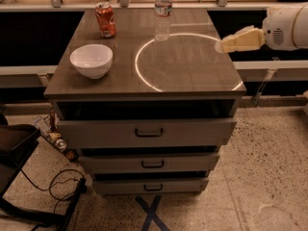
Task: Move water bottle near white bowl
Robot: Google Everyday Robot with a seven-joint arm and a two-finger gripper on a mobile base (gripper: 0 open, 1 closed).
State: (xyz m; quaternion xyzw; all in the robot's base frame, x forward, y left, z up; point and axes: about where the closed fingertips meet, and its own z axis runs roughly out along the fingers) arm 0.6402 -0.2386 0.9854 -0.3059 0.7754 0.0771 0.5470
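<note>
The water bottle (163, 13), clear with a white cap and pale label, stands upright at the back middle of the cabinet top (183, 76). The white bowl (91, 60) sits on the left side of the top, well apart from the bottle. My gripper (226, 44) reaches in from the right on a white arm, above the top's right edge, to the right of and nearer than the bottle, touching nothing.
An orange-red soda can (105, 19) stands at the back left, behind the bowl. A bright ring of light (144, 76) lies on the top. The cabinet has three drawers (149, 131). Cables (53, 182) and a dark chair base lie on the floor at left.
</note>
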